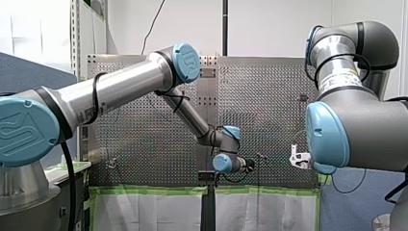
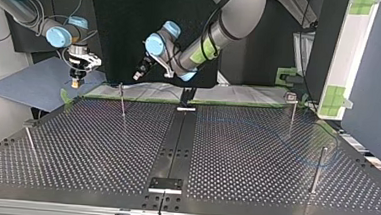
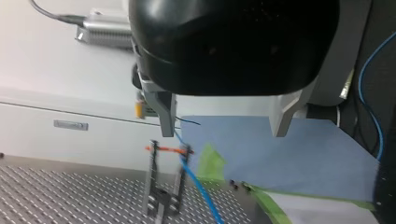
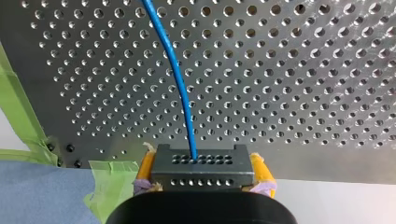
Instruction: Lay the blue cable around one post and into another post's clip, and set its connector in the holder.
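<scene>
**STATUS**
- Right gripper (image 4: 203,171): fingers clenched on the connector (image 4: 203,161), a dark grey block w/ two rows of holes. The yellow pads (image 4: 145,169) bear on its two ends.
- Blue cable (image 4: 180,84): exits the block's upper face and runs ahead of the gripper over the perforated bench (image 4: 303,70), near the green tape (image 4: 18,112) at the bench edge.
- Left gripper (image 3: 224,123): metal fingers (image 3: 166,114) released and wide apart, nothing between them.
- Below one left finger the cable passes just beside a two-upright fixture w/ an orange crossbar (image 3: 164,182). Whether cable and fixture touch: cannot tell.
- Top view: the cable shows only as a faint blue arc on the bench at the view's right, near a post (image 2: 319,168). Routing round that post cannot be confirmed.
- Connector is not yet in a holder.

**HANDLING (judgement)**
- Cable: thin, light and flexible, and it holds a soft curve. It will probably spring off a post or clip unless kept under slight tension, and the jacket is likely smooth.
- Cable grip pt.: on the free run, a short way back from the connector, w/ the fingers closing fully.
- Avoid a sharp bend where the cable exits the block. This is the probable strain pt.
- Connector: small and rigid. The flat ends give a secure hold, so the present grip across them suits seating it.
</scene>
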Action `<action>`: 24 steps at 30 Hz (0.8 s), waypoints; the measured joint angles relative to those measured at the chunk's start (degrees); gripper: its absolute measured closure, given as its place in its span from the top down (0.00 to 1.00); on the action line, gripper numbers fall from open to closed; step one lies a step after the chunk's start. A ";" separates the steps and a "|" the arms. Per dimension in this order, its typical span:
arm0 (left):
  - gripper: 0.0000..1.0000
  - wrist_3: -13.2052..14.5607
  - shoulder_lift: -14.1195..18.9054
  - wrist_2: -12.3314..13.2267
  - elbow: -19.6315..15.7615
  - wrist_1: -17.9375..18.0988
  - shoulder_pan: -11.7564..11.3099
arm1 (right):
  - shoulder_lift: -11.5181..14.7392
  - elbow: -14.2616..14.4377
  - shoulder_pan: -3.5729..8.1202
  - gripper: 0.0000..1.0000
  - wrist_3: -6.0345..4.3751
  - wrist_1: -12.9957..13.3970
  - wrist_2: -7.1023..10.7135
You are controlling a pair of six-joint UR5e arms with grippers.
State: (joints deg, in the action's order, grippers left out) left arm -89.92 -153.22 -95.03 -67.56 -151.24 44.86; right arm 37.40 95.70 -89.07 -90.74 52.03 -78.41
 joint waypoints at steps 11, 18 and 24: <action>1.00 -0.02 1.38 -1.76 -0.04 0.02 1.46 | -0.07 0.00 0.00 0.00 -0.40 0.10 0.24; 1.00 -0.13 1.39 -3.32 -0.05 0.02 1.65 | -0.15 0.00 0.00 0.00 -0.82 0.15 0.42; 1.00 -0.51 1.40 -3.59 -0.04 0.18 1.78 | -0.23 0.00 0.00 0.00 -1.23 0.26 0.44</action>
State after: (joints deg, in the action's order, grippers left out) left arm -90.42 -151.81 -98.63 -67.60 -151.06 46.63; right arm 37.17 95.70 -89.08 -91.98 52.29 -77.97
